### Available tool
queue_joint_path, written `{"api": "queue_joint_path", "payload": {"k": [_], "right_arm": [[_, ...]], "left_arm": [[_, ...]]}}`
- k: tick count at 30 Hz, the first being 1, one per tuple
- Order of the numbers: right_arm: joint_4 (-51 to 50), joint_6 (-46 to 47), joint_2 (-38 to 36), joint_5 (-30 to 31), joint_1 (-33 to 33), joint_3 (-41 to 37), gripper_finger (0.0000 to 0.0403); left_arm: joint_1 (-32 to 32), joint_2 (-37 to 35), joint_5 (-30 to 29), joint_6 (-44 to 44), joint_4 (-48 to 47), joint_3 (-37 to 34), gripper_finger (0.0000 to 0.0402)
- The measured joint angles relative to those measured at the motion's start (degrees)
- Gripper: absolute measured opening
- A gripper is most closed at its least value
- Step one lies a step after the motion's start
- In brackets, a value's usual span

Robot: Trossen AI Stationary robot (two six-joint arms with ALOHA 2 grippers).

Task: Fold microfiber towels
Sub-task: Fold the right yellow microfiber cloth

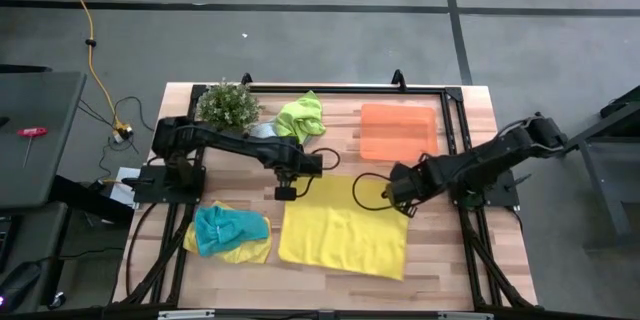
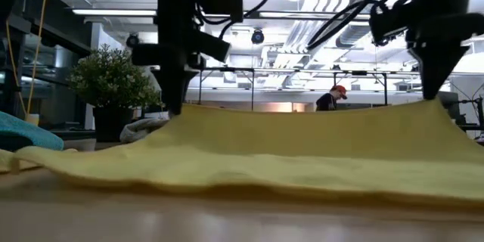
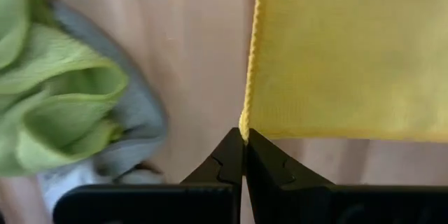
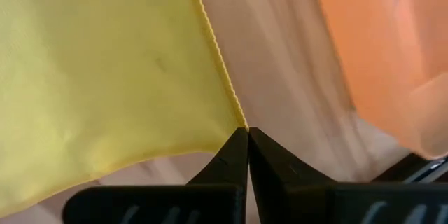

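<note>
- Yellow towel (image 1: 343,232) is spread out at lower centre of the high view, its far edge held up off the wooden table (image 1: 455,260).
- At lower left, a teal towel (image 1: 228,228) is seen crumpled on a second yellow towel (image 1: 252,252).
- One far corner of the spread towel is pinched by the left gripper (image 1: 285,192), its fingers (image 3: 231,157) pressed together on the hem.
- The other far corner is pinched by the right gripper (image 1: 405,204), fingers (image 4: 234,155) likewise pressed together.
- Farther back, toward the upper part of the frame, a lime green towel (image 1: 301,115) is bunched over a grey towel (image 1: 263,130).
- A plant (image 1: 228,106) is placed at upper left, an orange tray (image 1: 398,131) at upper right.
</note>
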Motion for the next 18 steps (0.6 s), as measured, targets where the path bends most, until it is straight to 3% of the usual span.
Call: {"api": "queue_joint_path", "payload": {"k": [10, 18], "right_arm": [[0.35, -0.07, -0.07, 5.35, -2.75, 0.00, 0.0000], [3.62, 2.57, -0.44, 5.98, 2.80, 0.04, 0.0000]], "left_arm": [[3.49, -2.50, -0.56, 2.84, -0.09, 0.02, 0.0000], [0.70, -4.17, -0.38, 8.37, 0.09, 0.03, 0.0000]]}}
